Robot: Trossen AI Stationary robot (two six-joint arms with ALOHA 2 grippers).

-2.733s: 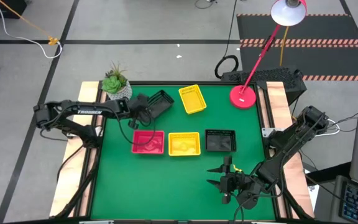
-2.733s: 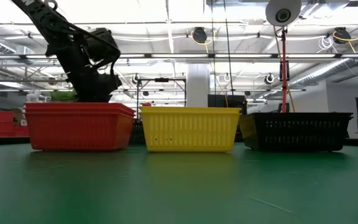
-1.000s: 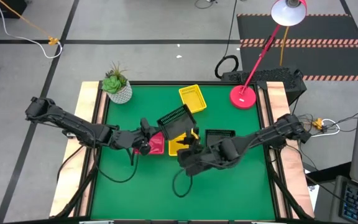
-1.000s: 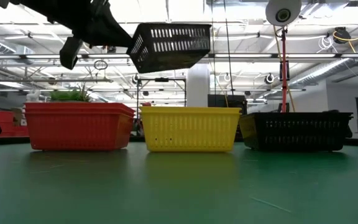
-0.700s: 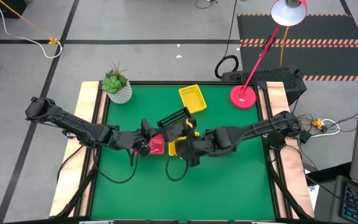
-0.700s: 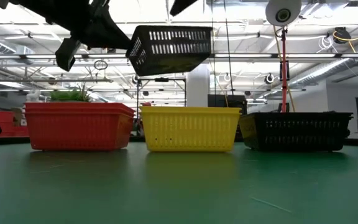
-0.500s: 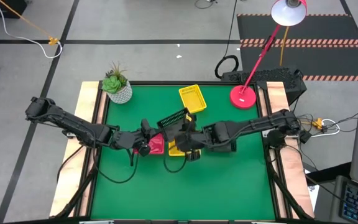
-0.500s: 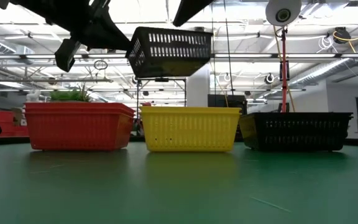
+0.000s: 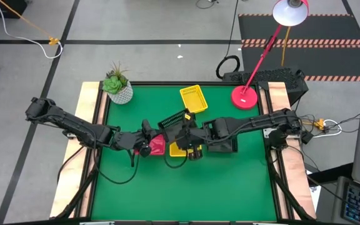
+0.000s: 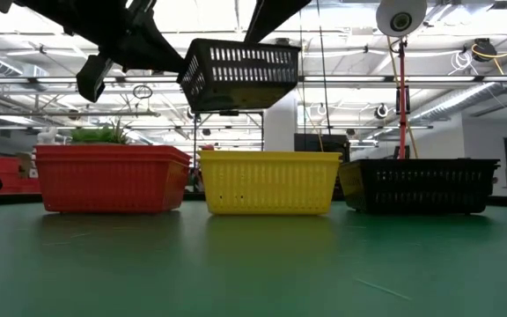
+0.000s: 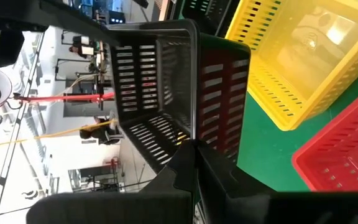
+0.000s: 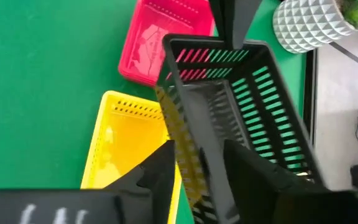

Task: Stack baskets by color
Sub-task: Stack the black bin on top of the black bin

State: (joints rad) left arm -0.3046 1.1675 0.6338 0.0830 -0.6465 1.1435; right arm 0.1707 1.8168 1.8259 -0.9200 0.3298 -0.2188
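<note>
From above, the left gripper (image 9: pixel 157 132) pinches one end of a black basket (image 9: pixel 175 119) and holds it up in the air over the yellow basket (image 9: pixel 179 149) and the red basket (image 9: pixel 157 145). A few seconds ago the right gripper (image 9: pixel 189 135) was up over the front of the table; now it has come up to the other end of the black basket. A loose yellow basket (image 9: pixel 193 99) lies near the back, by the plant pot (image 9: pixel 117 87) and the lamp base (image 9: pixel 245 96). From the low camera, the lifted black basket (image 10: pixel 240 73) hangs above the yellow one, and the black basket on the table (image 10: pixel 422 186) waits at the far end of the row. From the left wrist, the fingers (image 11: pixel 194 163) are pressed tight on the basket's wall. From the right wrist, the fingers (image 12: pixel 160 171) stand on each side of the basket's rim, closing in, but I cannot tell if they hold it yet. I think the basket is being passed over, so the right arm can carry it to the black one.
</note>
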